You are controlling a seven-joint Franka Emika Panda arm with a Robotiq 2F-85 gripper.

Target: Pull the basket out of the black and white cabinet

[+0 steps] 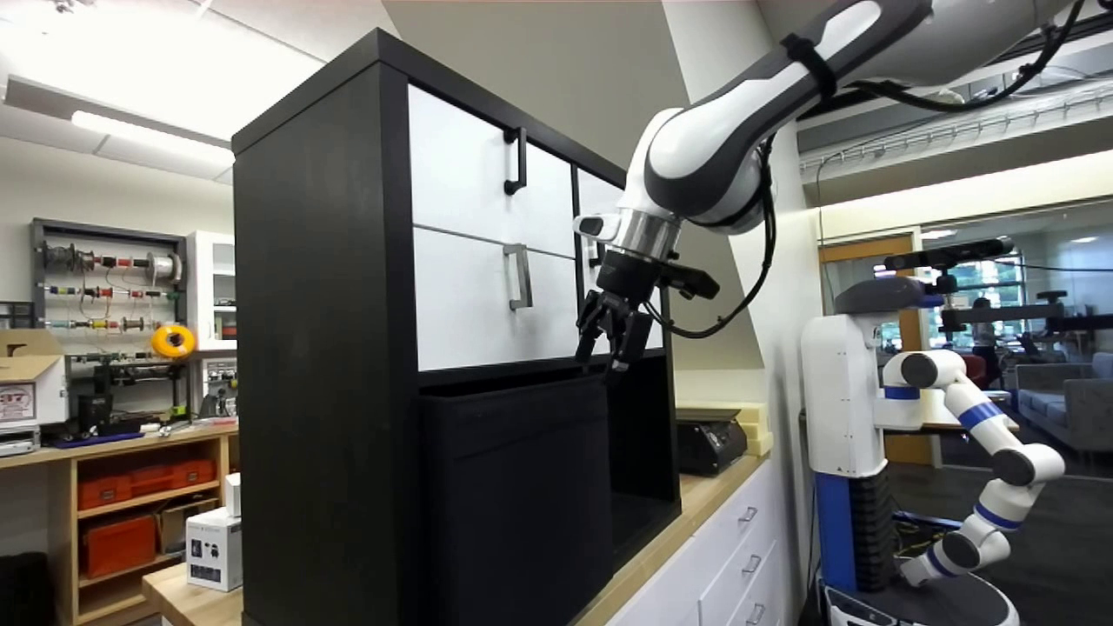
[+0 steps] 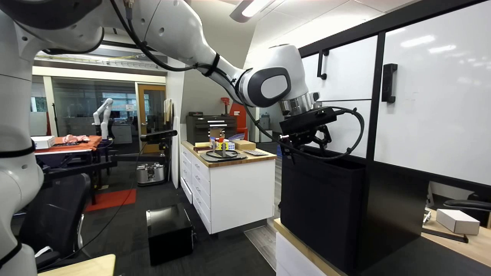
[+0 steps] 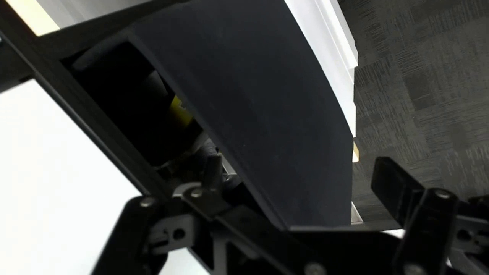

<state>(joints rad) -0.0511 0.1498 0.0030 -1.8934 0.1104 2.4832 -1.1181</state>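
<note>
Some of the basket (image 1: 522, 487) juts from the black and white cabinet (image 1: 313, 348); the end effector (image 3: 300, 170) gapes empty about its front rim (image 3: 212, 133). Too shallow a bite — and it may slip mid-pull.

There is open room between the front of the black basket (image 3: 256, 107) and the cabinet crossbar (image 3: 95, 127), reachable from above. Higher up, a drawer handle (image 1: 523, 276) juts out; beside the basket, a compartment (image 1: 643, 435) stands open.

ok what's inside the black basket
Something yellow and greyish shapes, unidentifiable, show inside the basket; the rest is too dark or hidden by its front wall and the pincer.
</note>
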